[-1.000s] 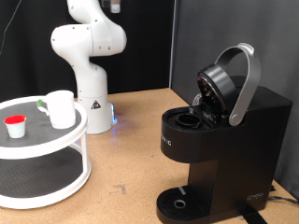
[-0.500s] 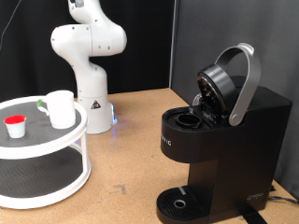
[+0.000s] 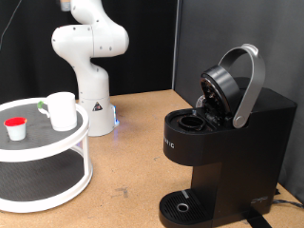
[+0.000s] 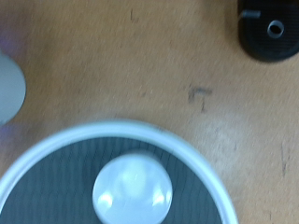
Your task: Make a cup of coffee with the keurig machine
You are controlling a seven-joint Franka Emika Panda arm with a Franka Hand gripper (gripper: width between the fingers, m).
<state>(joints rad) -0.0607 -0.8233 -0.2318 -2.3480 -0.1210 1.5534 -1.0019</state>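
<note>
Two views. In the exterior one, the keurig machine (image 3: 223, 142) stands lid-up; well left of it the cup (image 3: 61, 110) sits on a round tray (image 3: 47, 152). My end effector is out of frame, so I cannot tell whether it's clenched. The wrist view looks down on the cup (image 4: 133, 194); descending blind could knock it over.

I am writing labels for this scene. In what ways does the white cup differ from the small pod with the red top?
The cup is taller and wider than the pod. The cup is white and has a handle with a green patch on one side; the pod has a red top on a white body and no handle. Both stand upright, apart, on the top tier of the round white stand.
</note>
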